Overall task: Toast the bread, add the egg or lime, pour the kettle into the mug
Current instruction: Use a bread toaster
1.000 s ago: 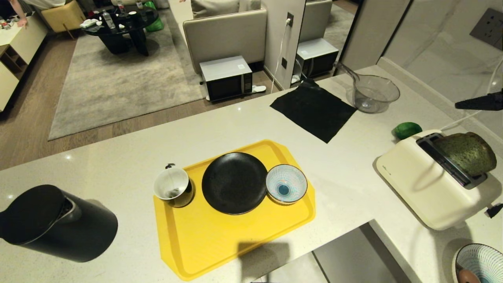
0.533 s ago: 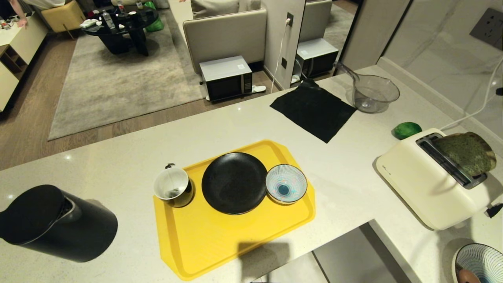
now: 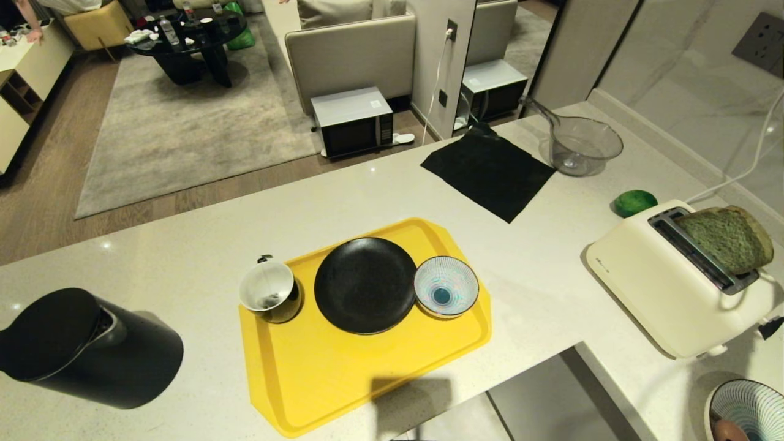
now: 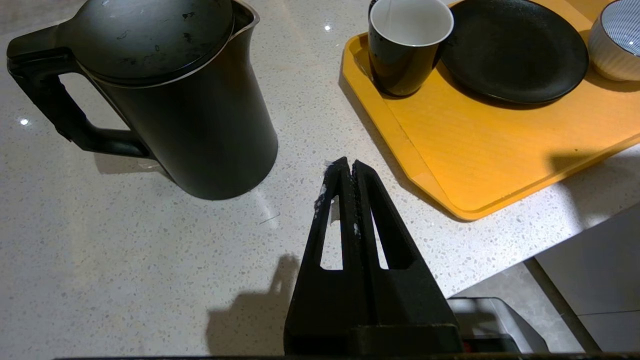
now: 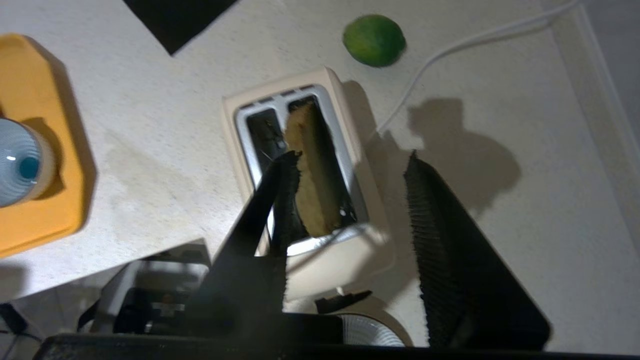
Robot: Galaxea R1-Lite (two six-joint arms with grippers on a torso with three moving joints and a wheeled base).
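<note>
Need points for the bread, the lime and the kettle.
bread [image 3: 726,239]: head view, green face of the slice standing in the toaster slot.
lime [image 5: 374,40]: right wrist view, middle of the rind.
kettle [image 4: 200,125]: left wrist view, black side wall.

yellow tray [image 3: 318,373] | black plate [image 3: 365,285], striped bowl [image 3: 446,286] on it | cream toaster [image 3: 661,294] | black cloth [image 3: 488,171]

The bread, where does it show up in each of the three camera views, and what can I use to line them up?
Head view: the bread leans out of the toaster slot at the right edge.
Left wrist view: not in it.
Right wrist view: the bread stands edge-on in one slot, below the open right gripper, apart from it.
Shared landmark: the lime on the counter beyond the toaster.
</note>
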